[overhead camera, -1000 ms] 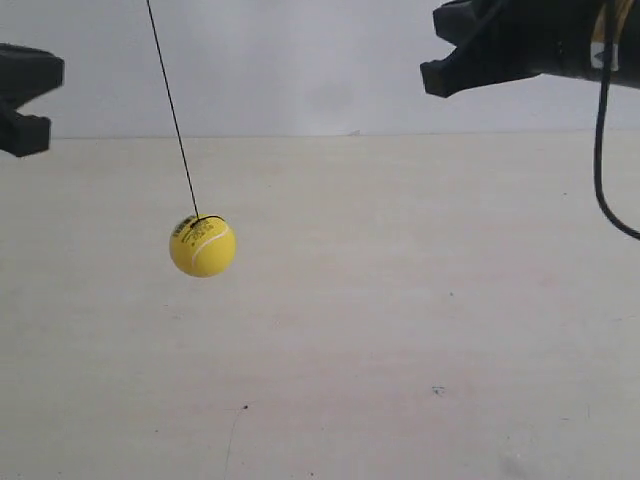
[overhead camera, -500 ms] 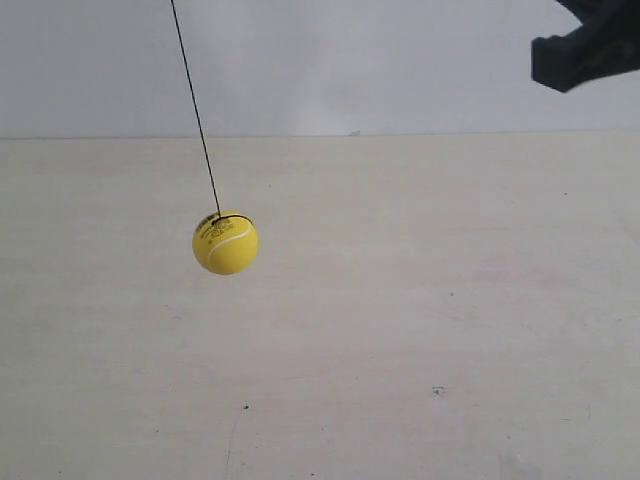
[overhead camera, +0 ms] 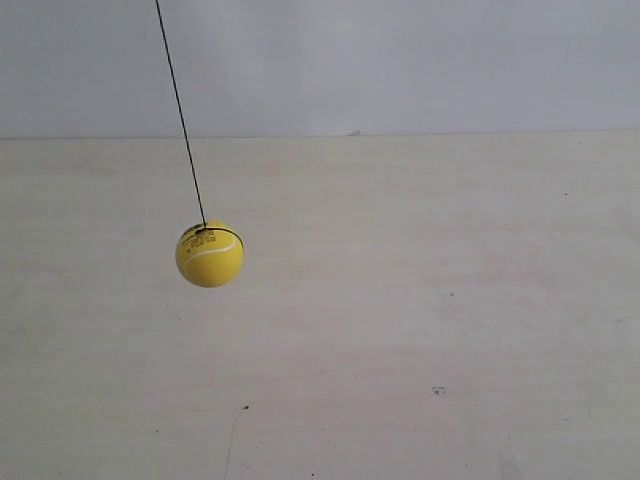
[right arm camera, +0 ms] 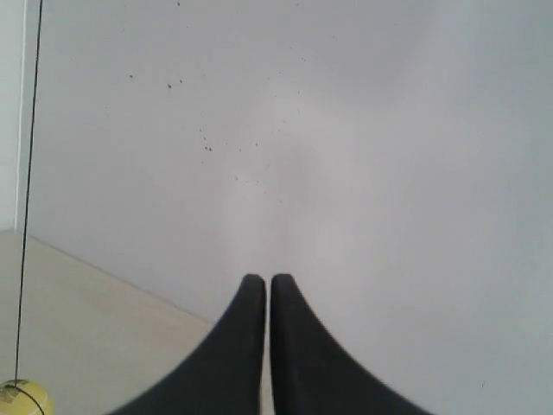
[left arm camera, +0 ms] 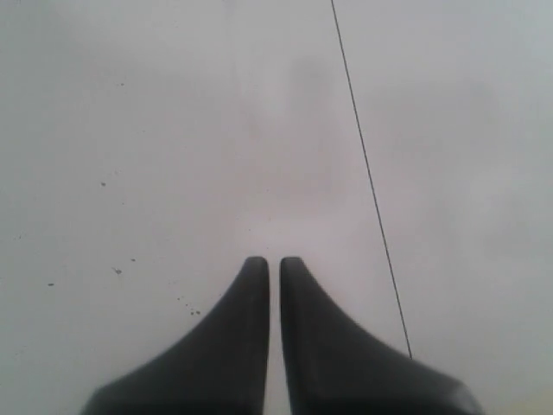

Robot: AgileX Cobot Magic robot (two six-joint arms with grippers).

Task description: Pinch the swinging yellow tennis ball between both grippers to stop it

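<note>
Both arms have left the exterior view. A second ago a tool showed at each edge, half a second ago only one remained in the upper corner at that view's right, and now none is there. The ball hangs free on its string above the pale surface, and since half a second ago it has drifted back toward that view's left. The left tool has its jaws drawn to a narrow slit and holds nothing; only the string passes beside its tips. The right tool is equally narrow and empty, with the ball well apart, off to one side of its tips. I judge the pinch is not under way, and both tools must return to flank the ball.
</note>
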